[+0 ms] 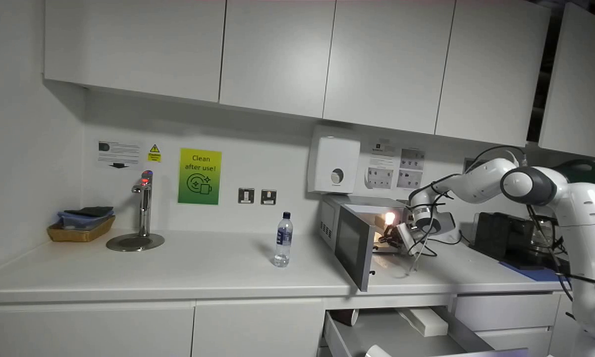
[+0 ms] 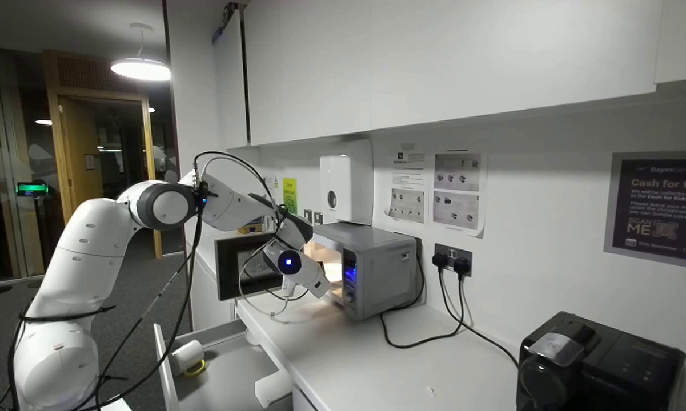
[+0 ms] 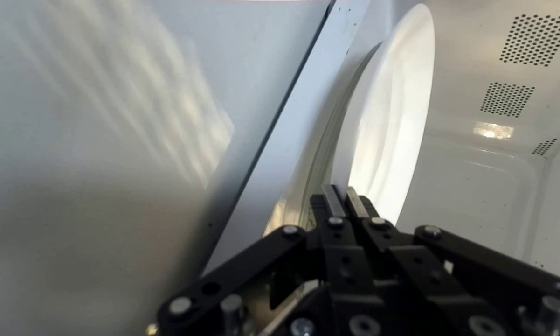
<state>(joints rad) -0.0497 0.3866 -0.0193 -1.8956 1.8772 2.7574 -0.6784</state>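
Note:
A white plate (image 3: 401,107) is inside the lit microwave (image 2: 385,268), whose door (image 1: 354,243) stands open. My gripper (image 3: 339,189) reaches in through the opening and is shut on the near rim of the plate, one finger on either face. Beneath the plate shows the curved edge of a glass turntable (image 3: 324,154); whether the plate rests on it or is slightly lifted I cannot tell. In an exterior view the dark gripper (image 1: 387,238) appears small at the microwave's mouth, close to a bright lamp glow. Elsewhere the wrist hides the fingers.
Below the counter (image 1: 203,267) a drawer (image 1: 386,334) is pulled out, with a dark mug (image 1: 346,316), a white box (image 1: 428,322) and a white mug (image 2: 187,357) in it. A water bottle (image 1: 283,243) stands beside the microwave door. A coffee machine (image 2: 600,365) sits further along.

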